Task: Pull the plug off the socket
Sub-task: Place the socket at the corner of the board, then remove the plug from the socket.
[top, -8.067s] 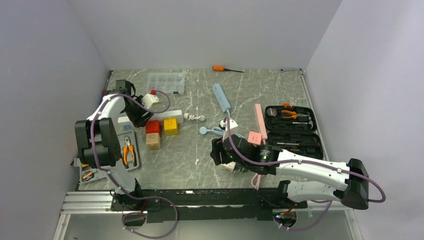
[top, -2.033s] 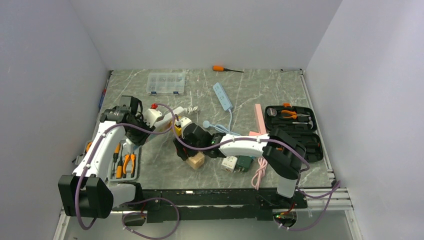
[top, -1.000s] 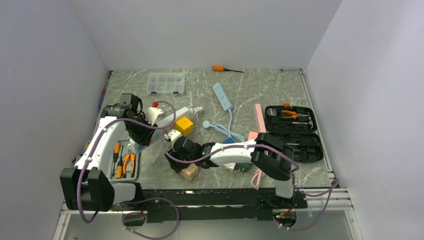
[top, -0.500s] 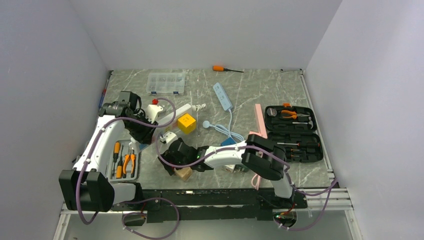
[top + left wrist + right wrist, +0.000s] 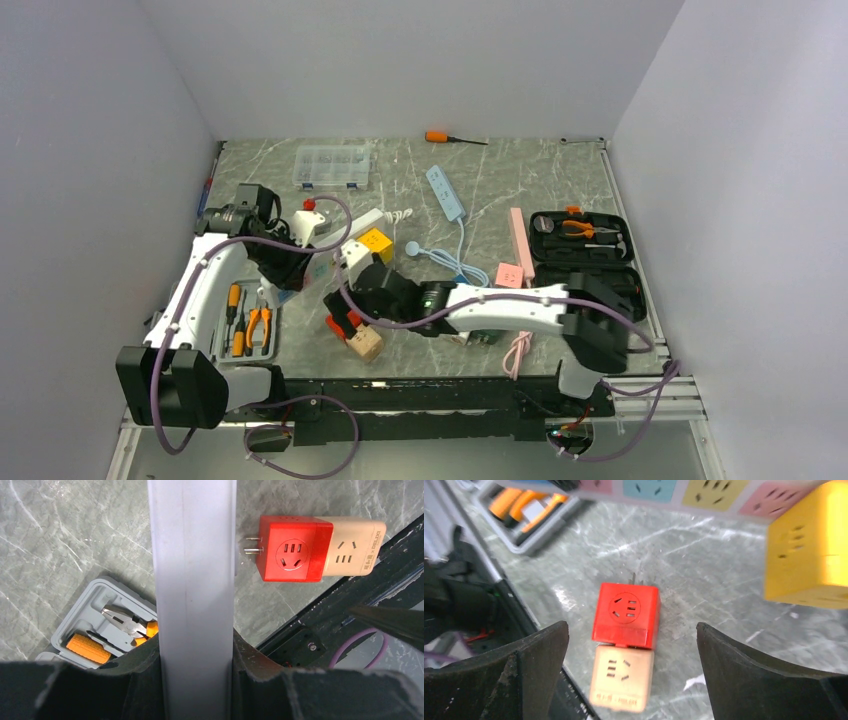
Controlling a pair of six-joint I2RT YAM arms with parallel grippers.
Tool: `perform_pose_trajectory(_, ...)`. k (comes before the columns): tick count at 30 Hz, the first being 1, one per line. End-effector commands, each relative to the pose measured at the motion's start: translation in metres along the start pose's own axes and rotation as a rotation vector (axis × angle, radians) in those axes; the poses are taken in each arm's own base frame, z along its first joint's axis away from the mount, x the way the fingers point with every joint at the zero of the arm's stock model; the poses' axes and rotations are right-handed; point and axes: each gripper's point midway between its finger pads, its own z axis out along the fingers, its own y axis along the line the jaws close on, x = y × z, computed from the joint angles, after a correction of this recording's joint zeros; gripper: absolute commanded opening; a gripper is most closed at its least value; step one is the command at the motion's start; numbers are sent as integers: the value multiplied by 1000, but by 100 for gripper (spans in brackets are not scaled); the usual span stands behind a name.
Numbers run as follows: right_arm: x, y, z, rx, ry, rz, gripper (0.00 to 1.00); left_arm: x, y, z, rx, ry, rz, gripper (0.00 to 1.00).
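In my left gripper (image 5: pixel 288 266) (image 5: pixel 194 652) is the white power strip, the socket (image 5: pixel 350 232) (image 5: pixel 192 570), gripped at one end and held off the table. A yellow cube adapter (image 5: pixel 375 243) (image 5: pixel 809 555) still sits on the strip. The plug, a red cube (image 5: pixel 340 325) (image 5: pixel 295 555) (image 5: pixel 626 612) with bare prongs, lies free on the table, joined to a beige cube (image 5: pixel 366 343) (image 5: pixel 355 547) (image 5: pixel 621 677). My right gripper (image 5: pixel 354 306) (image 5: pixel 631 630) hovers wide open just above these two cubes, touching neither.
A grey tool tray (image 5: pixel 250 320) (image 5: pixel 75 610) with pliers lies left. Behind are a clear organiser box (image 5: pixel 333 165), an orange screwdriver (image 5: pixel 440 137) and a blue power strip. A pink strip (image 5: pixel 520 245) and a black tool case (image 5: pixel 585 265) lie right.
My right gripper has opened wide, leaving the red and beige cubes on the table near the front edge, and has drawn back a little. The left gripper keeps holding the strip.
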Motion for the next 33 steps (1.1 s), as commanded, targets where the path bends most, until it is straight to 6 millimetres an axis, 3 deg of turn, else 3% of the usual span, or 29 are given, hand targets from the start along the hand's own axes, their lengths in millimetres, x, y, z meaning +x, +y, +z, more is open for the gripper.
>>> perform_pose_trajectory(1,-40,-17,-49,47,-113,12,100,-35,-6,-20,8,-172,61,0)
perform_pose_trajectory(8,-41,-64,-85,110,-141,97,100,-32,-10,-21,19,-176,94,0)
perform_pose_trajectory(14,-41,-105,-95,126,-160,163,100,-26,-19,-22,42,-182,119,0)
perform_pose_trajectory(21,-62,-114,-69,123,-133,88,100,-19,-25,-23,53,-175,131,0)
perform_pose_trajectory(27,-82,-107,-45,80,-121,52,100,-16,-28,-26,47,-178,138,0)
perform_pose_trajectory(33,-73,-107,-27,72,-84,54,100,-14,-29,-28,41,-178,148,0)
